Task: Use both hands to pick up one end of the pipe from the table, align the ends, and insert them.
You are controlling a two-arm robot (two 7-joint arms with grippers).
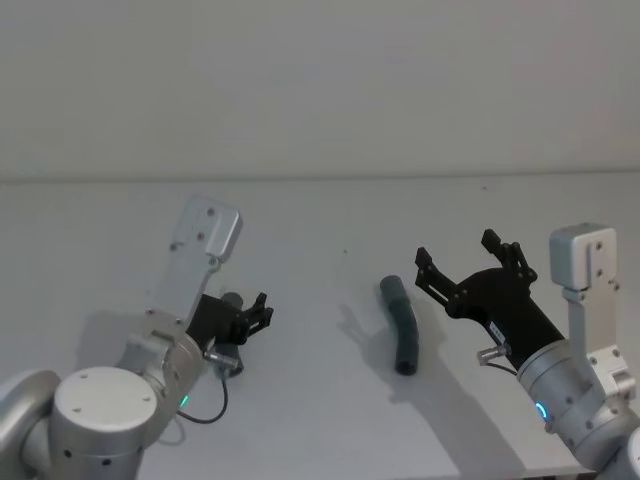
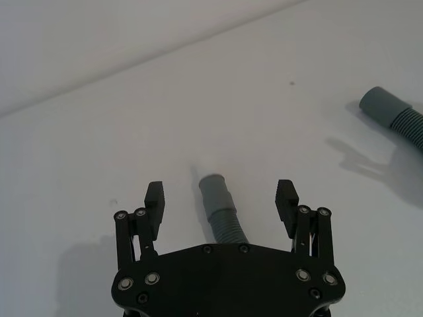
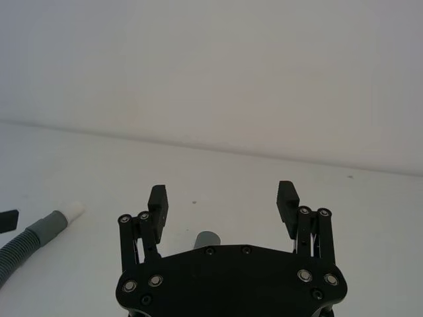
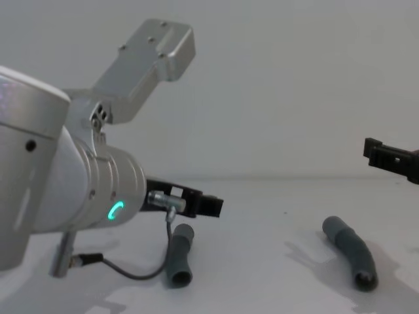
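Holding both end effectors spread, we see the left end effector (image 2: 221,197) low over one ribbed pipe piece (image 2: 223,214) lying on the worktop (image 1: 300,215), the right end effector (image 3: 223,197) raised above the other piece (image 1: 403,325) around mid-table

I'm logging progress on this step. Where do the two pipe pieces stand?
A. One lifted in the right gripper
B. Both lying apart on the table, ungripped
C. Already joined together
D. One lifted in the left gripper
B: one pipe piece lies on the table by the open left gripper. The other pipe piece lies apart from it, near the open right gripper.
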